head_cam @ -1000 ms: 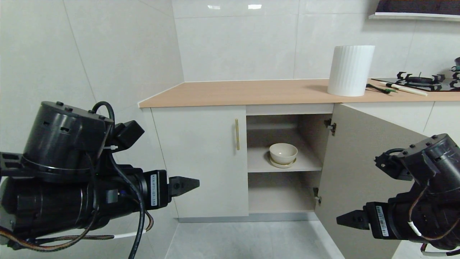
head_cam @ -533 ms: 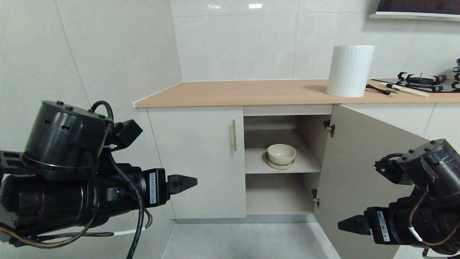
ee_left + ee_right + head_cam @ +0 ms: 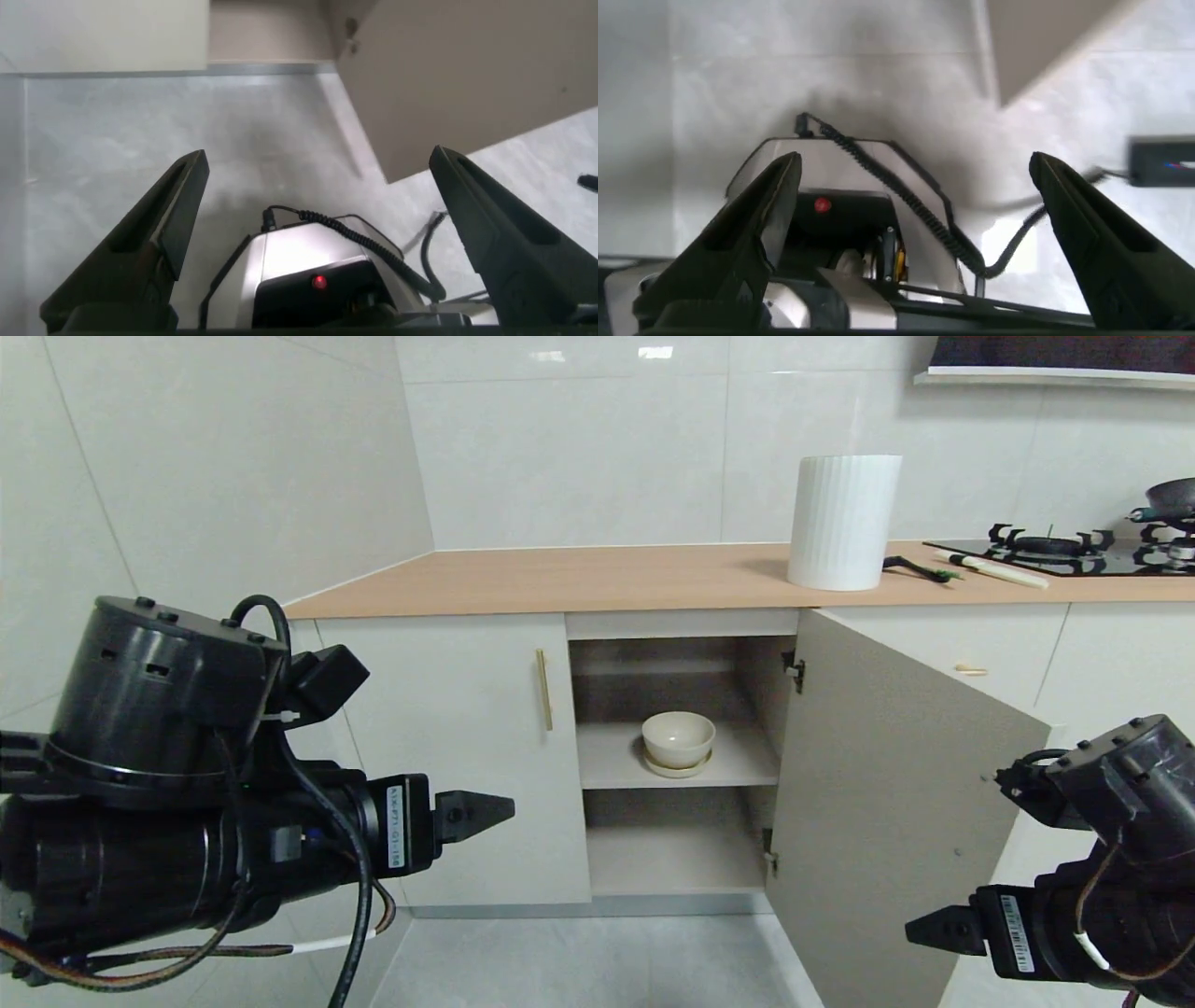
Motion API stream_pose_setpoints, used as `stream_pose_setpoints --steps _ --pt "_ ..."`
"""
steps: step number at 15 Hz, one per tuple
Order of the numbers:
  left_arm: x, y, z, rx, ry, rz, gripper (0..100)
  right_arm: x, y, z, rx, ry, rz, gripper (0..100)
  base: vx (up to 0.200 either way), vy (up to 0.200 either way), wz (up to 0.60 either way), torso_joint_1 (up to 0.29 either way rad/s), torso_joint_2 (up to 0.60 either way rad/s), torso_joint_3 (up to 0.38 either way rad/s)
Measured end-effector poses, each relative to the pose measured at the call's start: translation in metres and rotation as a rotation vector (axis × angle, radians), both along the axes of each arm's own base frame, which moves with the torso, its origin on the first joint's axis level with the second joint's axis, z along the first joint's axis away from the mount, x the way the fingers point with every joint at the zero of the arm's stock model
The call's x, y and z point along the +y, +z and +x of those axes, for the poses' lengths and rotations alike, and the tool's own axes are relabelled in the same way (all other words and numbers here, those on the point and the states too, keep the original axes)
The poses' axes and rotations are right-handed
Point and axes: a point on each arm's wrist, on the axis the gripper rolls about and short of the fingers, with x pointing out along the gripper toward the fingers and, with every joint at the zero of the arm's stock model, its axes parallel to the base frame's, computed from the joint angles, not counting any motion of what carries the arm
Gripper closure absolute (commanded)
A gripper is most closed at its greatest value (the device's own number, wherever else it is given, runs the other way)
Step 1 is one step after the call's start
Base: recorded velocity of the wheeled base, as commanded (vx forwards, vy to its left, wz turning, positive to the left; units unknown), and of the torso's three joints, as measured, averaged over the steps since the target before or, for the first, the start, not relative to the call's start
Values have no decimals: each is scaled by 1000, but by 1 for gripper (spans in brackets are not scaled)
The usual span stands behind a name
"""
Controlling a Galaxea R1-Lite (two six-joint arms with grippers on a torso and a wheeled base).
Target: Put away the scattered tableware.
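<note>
At far left the left gripper (image 3: 476, 812) hangs before a closed pale cupboard door (image 3: 448, 747), its jaws spread wide and holding nothing. Beside that door, on the upper shelf (image 3: 738, 765) of the open cupboard, a cream ceramic bowl (image 3: 679, 737) sits on a matching saucer (image 3: 677, 769). On the wooden surface (image 3: 579, 581) above stands a white ribbed cylinder (image 3: 845, 521) — just beside it lie a dark-handled utensil (image 3: 920, 568) and a pale stick (image 3: 992, 569). Low at right is the right gripper (image 3: 943, 931) — jaws likewise wide, empty.

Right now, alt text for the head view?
Open cabinet under a wooden counter, a cream bowl on a saucer on its upper shelf. Left claw and right claw hang empty in front; white canister on the counter.
</note>
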Motion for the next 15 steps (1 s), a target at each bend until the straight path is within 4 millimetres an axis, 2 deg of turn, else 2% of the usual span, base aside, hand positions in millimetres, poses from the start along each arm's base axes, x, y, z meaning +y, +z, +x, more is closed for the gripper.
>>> stream_pose_setpoints --steps 4,8,13,15 --pt "0 0 0 2 1 1 0 -20 -1 1 41 -21 -80 0 0 0 0 0 0 0" --pt "0 0 0 1 0 -1 0 -48 2 12 21 -135 -143 0 0 0 0 0 0 0" --pt "0 0 0 2 1 -2 0 -92 9 35 -70 -308 -169 0 0 0 0 0 0 0" --pt "0 0 0 2 0 -2 0 -101 5 45 -85 -357 -163 0 0 0 0 0 0 0"
